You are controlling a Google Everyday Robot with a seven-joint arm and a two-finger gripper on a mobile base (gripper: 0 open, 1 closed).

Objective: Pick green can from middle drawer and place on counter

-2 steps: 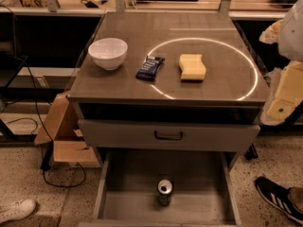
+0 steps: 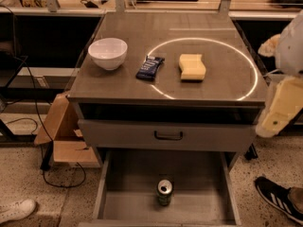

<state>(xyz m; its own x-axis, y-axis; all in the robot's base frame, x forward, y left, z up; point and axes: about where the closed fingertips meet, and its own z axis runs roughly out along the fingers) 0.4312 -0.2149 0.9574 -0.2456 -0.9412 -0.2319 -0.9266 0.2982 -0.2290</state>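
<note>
In the last 0.7 s only the gripper (image 2: 278,109) sinks slightly at the 3 o'clock edge, beside the counter (image 2: 142,32); it is wide open. The can (image 2: 164,192), a glossy green cylinder with a silver top, stands upright at 6 o'clock on the drawer's (image 2: 128,183) flat grey metal floor, untouched, so the pick looks barely begun

White bowl (image 2: 108,52), blue snack packet (image 2: 150,67) and yellow sponge (image 2: 192,66) lie in a row, apart; cardboard box (image 2: 64,126) lower left.
</note>
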